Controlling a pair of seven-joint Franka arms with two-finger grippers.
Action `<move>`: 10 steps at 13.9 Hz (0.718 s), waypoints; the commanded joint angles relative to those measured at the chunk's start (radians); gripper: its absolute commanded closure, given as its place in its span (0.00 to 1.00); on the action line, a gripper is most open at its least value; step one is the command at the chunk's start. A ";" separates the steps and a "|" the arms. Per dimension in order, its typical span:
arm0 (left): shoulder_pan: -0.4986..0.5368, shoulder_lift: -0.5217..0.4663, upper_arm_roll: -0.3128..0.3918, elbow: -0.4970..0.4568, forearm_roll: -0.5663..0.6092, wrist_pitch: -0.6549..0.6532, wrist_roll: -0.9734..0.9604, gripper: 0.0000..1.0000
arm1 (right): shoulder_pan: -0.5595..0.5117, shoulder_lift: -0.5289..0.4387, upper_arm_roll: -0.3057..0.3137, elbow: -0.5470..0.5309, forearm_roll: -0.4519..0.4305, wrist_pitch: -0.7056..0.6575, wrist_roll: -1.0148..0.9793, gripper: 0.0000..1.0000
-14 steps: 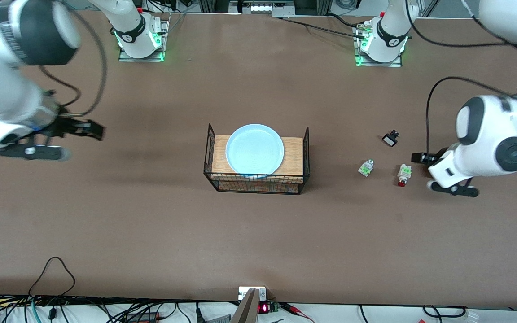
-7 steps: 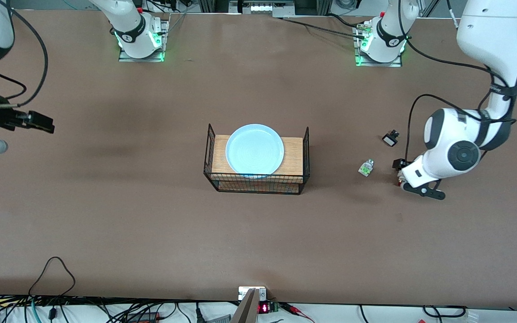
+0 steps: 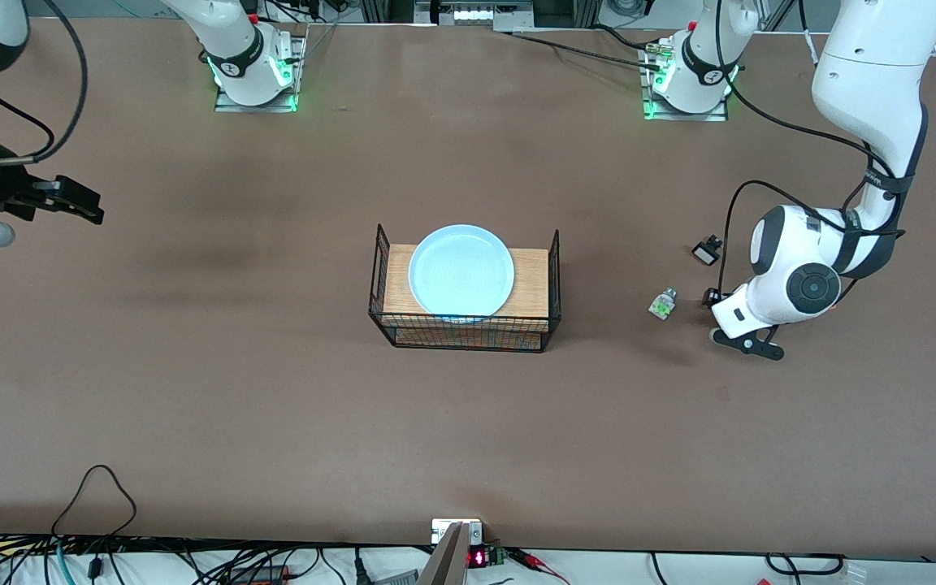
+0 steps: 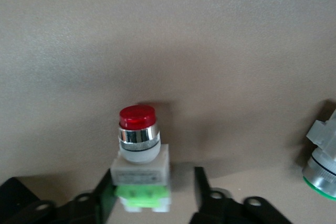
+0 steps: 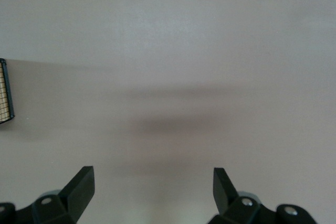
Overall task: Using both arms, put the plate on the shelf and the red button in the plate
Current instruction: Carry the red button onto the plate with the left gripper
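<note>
Left wrist view, left gripper point(image 4: 152, 195) straddling red button point(image 4: 139, 163)

front: high, faces bases | wrists: close, downward | shared: table point(image 3: 273, 390)

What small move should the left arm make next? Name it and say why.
Probably close the left pincer on the red button. The left wrist view shows the button's white-and-green body lying on the table between the open fingers, so a squeeze should secure it. The right pincer waits open over bare table.
</note>
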 commanded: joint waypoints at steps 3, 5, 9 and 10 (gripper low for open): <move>-0.002 -0.012 0.000 0.074 0.024 -0.071 0.004 0.90 | -0.001 -0.033 0.000 -0.018 0.013 0.000 -0.040 0.00; -0.009 -0.045 -0.003 0.154 0.024 -0.206 0.012 0.90 | 0.013 -0.029 0.000 -0.004 0.014 -0.001 -0.034 0.00; -0.025 -0.067 -0.127 0.439 0.006 -0.597 0.000 0.90 | 0.012 -0.027 -0.001 0.000 0.013 -0.001 -0.033 0.00; -0.029 -0.067 -0.180 0.502 0.005 -0.665 -0.016 0.90 | 0.013 -0.026 -0.001 0.000 0.013 0.000 -0.029 0.00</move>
